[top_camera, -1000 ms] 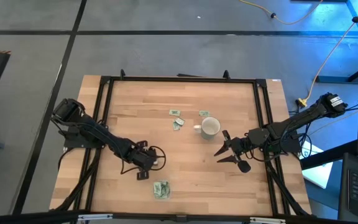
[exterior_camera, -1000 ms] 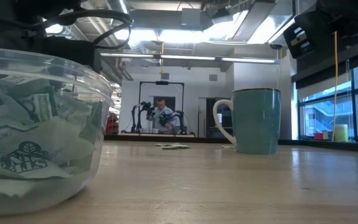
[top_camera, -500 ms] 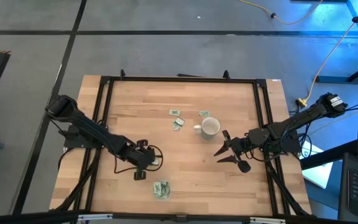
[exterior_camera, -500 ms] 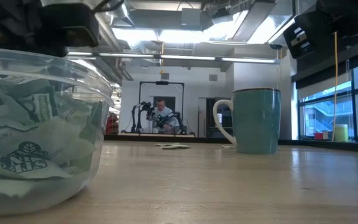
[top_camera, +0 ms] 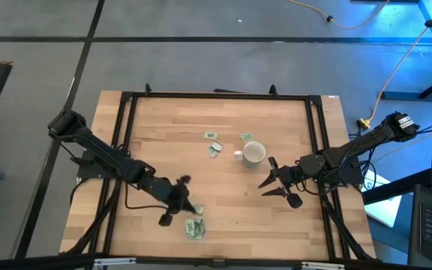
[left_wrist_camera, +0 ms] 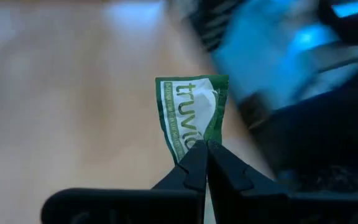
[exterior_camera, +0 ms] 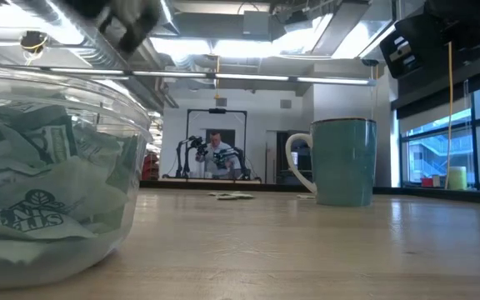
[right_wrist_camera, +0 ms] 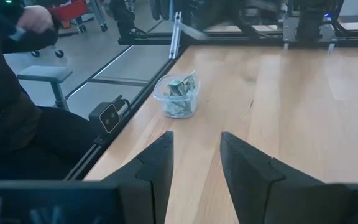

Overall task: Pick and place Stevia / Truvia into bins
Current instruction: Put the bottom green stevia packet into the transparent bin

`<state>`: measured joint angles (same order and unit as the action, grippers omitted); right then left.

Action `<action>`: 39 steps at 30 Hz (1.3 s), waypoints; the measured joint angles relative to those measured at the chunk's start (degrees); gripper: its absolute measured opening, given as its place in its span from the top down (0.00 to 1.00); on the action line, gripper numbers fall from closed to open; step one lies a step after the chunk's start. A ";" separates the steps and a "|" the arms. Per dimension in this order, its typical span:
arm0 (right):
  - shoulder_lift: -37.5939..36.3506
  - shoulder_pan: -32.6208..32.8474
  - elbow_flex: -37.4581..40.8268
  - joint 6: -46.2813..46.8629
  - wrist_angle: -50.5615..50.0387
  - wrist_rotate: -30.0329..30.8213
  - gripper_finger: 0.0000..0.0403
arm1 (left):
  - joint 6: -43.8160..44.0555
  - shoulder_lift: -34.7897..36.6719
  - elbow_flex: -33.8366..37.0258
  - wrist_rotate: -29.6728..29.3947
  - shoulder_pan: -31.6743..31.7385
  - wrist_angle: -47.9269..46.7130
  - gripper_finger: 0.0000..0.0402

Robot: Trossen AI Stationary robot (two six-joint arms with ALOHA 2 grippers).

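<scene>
My left gripper (top_camera: 186, 208) hovers just beside the clear square bin (top_camera: 194, 229), which stands near the table's near edge and holds several green-and-white sachets. It is shut (left_wrist_camera: 202, 146) on one Truvia sachet (left_wrist_camera: 192, 109). The low view shows the bin (exterior_camera: 52, 179) close up, sitting on its base. Loose sachets (top_camera: 214, 144) lie flat left of the teal mug (top_camera: 254, 154), and one more (top_camera: 246, 136) lies beyond it. My right gripper (top_camera: 276, 185) waits open, right of the mug, above the table; its wrist view shows the bin (right_wrist_camera: 180, 96) far off. My left gripper pinches the Truvia sachet by one short end (left_wrist_camera: 199, 138) between its two shut fingertips. The rest of the sachet sticks out beyond the fingertips, lifted clear of the table and slightly curled.
The mug (exterior_camera: 344, 162) stands upright near the table's middle, handle toward the left. A black frame (top_camera: 126, 135) runs around the table. Bare wood lies between the bin and the mug. A person (right_wrist_camera: 11, 93) is beside the table's near edge, and another (exterior_camera: 217, 154) is far behind.
My left gripper has moved mainly upward, and has turned as it went, still shut on the sachet. In the low view it has swung out from above the bin's rim. The right arm has kept still.
</scene>
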<state>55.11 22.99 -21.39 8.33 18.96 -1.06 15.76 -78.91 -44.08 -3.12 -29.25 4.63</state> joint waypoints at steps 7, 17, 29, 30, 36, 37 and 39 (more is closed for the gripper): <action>0.00 0.00 0.00 0.36 0.17 0.00 0.66 | 2.63 -6.39 -0.08 21.18 0.09 16.82 0.99; 0.00 0.00 0.00 0.36 0.63 0.01 0.66 | 39.51 -14.96 -0.08 35.20 3.61 22.24 0.99; 0.00 -0.01 0.00 0.35 0.11 0.00 0.66 | 63.81 -16.73 -0.83 41.50 6.57 16.86 0.99; 0.00 0.00 0.00 0.39 -0.01 0.00 0.66 | 66.67 -16.73 -0.95 42.16 6.68 16.04 0.99; 0.01 0.01 0.00 0.41 -1.48 0.00 0.66 | 81.36 -16.73 -1.02 42.30 7.53 13.56 0.99; 0.00 -0.01 0.00 0.41 -1.49 0.00 0.66 | 83.35 -16.73 -1.02 42.30 7.68 13.39 0.99; 0.01 0.00 0.00 0.41 -1.50 0.00 0.66 | 86.48 -16.73 -1.02 41.83 7.70 12.68 0.99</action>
<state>55.12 22.99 -21.39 8.73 17.46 -1.06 102.24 -95.64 -45.10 38.71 -21.55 17.32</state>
